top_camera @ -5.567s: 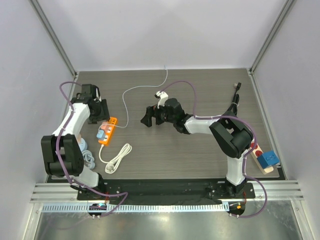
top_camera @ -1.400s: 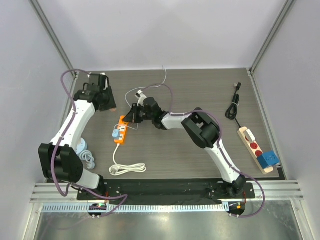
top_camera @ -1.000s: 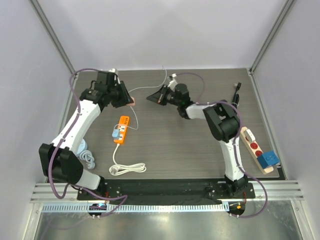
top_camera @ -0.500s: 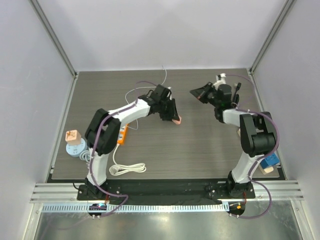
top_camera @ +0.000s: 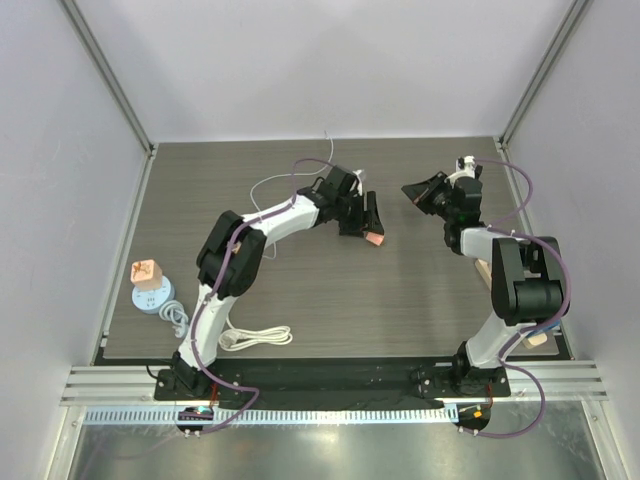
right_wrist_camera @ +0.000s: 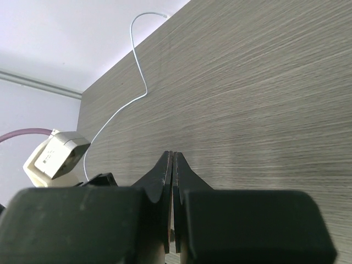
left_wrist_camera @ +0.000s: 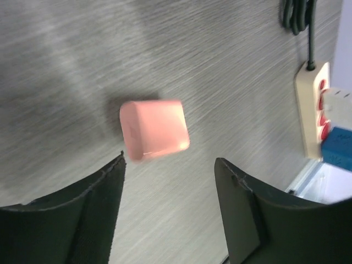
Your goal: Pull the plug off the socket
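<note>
The dark blue plug (left_wrist_camera: pixel 337 149) sits in the end of the beige socket (left_wrist_camera: pixel 308 93) with red outlets, at the right edge of the left wrist view. In the top view my right arm covers most of that strip. My left gripper (top_camera: pixel 368 218) hangs over the table's middle, far from the plug. Its jaws stand open (left_wrist_camera: pixel 170 165), and a pink cube (left_wrist_camera: pixel 154 130) lies free just beyond the fingertips. My right gripper (top_camera: pixel 420 190) hovers at the back right, shut with nothing in it (right_wrist_camera: pixel 172 157).
A round light-blue socket (top_camera: pixel 150 298) with a pink cube on top stands at the far left. A coiled white cord (top_camera: pixel 255 338) lies near the front. A thin white cable (right_wrist_camera: pixel 118 107) curls at the back. A black cord (left_wrist_camera: pixel 300 16) runs from the strip.
My left arm has swung right across the table with the pink cube, and its jaws have opened off it. The right gripper has drifted right, and is now shut.
</note>
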